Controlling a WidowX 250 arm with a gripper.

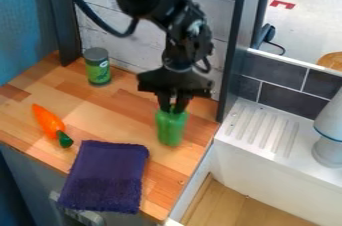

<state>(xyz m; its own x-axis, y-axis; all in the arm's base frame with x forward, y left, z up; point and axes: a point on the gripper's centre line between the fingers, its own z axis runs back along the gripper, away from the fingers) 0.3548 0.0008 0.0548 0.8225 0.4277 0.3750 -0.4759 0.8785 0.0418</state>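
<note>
Can (98,72): here it stands, upright, green with a grey top, at the back of the wooden counter (100,110), near the whitish plank wall (110,35).
Carrot (48,121): over at the left, lying down, orange, its green end angled towards the cloth.
Purple cloth (107,175): spread flat at the front, and it's hanging over the edge!
Ridged white ledge (260,130): off to the right, in front of dark tiles (287,102).
White vessel (328,145): upright on that ledge, blue ring around it.

Wood-block counter (100,115): green can (98,70) near back wall, orange carrot (48,121) nearer front, purple cloth (107,175) beside it (overhangs front edge).
</note>
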